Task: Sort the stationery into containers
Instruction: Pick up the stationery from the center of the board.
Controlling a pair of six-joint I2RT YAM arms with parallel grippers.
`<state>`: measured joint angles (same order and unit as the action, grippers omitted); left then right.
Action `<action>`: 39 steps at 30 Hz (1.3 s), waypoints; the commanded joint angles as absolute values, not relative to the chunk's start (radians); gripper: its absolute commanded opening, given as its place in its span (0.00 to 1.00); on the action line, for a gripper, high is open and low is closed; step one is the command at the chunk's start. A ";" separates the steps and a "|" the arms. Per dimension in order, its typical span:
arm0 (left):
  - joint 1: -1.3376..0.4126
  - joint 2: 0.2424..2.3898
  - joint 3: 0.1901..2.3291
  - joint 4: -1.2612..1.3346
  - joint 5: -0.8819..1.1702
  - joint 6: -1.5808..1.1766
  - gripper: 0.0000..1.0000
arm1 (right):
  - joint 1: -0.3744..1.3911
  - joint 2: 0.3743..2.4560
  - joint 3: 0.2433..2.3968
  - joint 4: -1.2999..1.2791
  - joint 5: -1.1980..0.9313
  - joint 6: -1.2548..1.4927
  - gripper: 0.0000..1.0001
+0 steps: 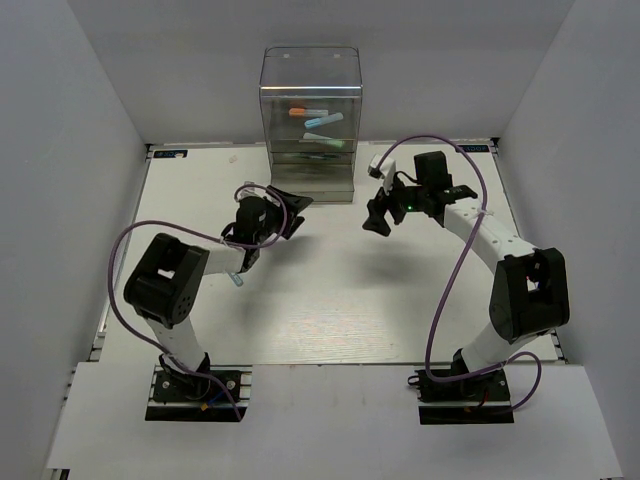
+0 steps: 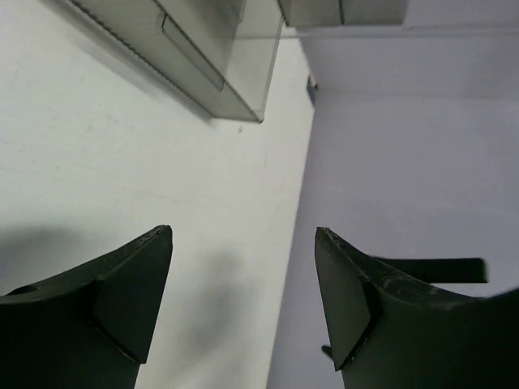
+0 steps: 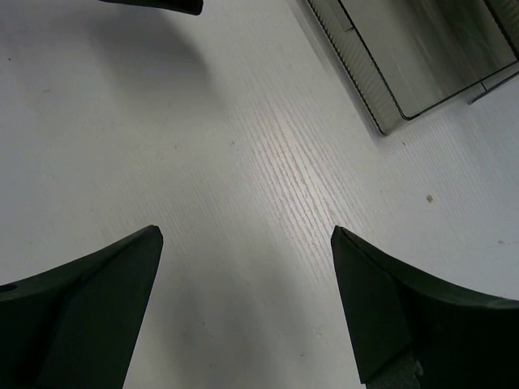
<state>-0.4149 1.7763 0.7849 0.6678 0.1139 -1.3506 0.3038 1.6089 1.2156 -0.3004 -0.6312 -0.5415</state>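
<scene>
The containers are the drawers of a tall clear plastic box (image 1: pixel 310 120) at the back middle of the table. Inside it lie several markers: one with an orange cap (image 1: pixel 302 112), light-blue ones (image 1: pixel 322 122) and a green one (image 1: pixel 334 143). My left gripper (image 1: pixel 294 212) is open just left of the box's front, with nothing between its fingers (image 2: pixel 243 235). My right gripper (image 1: pixel 377 216) is open just right of the box's front and is also empty (image 3: pixel 247 235). The box's lower corner (image 2: pixel 212 57) shows in the left wrist view. A drawer front (image 3: pixel 405 61) shows in the right wrist view.
White table (image 1: pixel 330 290) with grey walls on three sides. Purple cables (image 1: pixel 450 270) loop from both arms. A small pale piece with a light-blue tip (image 1: pixel 237 281) shows beside the left forearm; I cannot tell what it is. The left gripper's finger (image 3: pixel 154 5) edges into the right wrist view.
</scene>
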 commanded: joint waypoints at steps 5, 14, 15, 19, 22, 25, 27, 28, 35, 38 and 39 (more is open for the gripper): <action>-0.419 1.614 0.833 0.292 0.212 -1.112 0.81 | 0.365 1.543 1.210 -0.328 -0.562 -0.627 0.90; -0.419 1.271 0.822 -0.038 0.065 -0.875 0.93 | 0.502 1.520 1.183 -0.167 -0.140 -0.655 0.90; -0.408 1.240 0.822 -0.108 0.052 -0.853 0.97 | 0.502 1.526 1.189 -0.163 -0.135 -0.629 0.90; -0.399 1.103 0.810 -0.291 -0.078 -0.853 1.00 | 0.489 1.624 1.342 -0.277 -0.243 -0.480 0.90; -0.399 1.034 0.801 -0.418 -0.162 -0.876 1.00 | 0.502 1.632 1.355 -0.281 -0.322 -0.468 0.79; -0.399 0.999 0.801 -0.513 -0.190 -0.891 1.00 | 0.532 1.640 1.351 -0.271 -0.318 -0.465 0.53; -0.399 0.990 0.792 -0.554 -0.201 -0.902 1.00 | 0.545 1.651 1.351 -0.269 -0.310 -0.468 0.41; -0.399 0.989 0.782 -0.595 -0.213 -0.917 1.00 | 0.546 1.651 1.344 -0.273 -0.313 -0.466 0.41; -0.399 0.991 0.782 -0.696 -0.284 -0.959 0.89 | 0.572 1.638 1.290 -0.250 -0.318 -0.443 0.42; -0.399 1.055 0.816 -0.724 -0.311 -0.959 0.85 | 0.575 1.629 1.261 -0.235 -0.313 -0.428 0.45; -0.399 1.077 0.825 -0.735 -0.322 -0.959 0.83 | 0.575 1.618 1.249 -0.230 -0.311 -0.422 0.47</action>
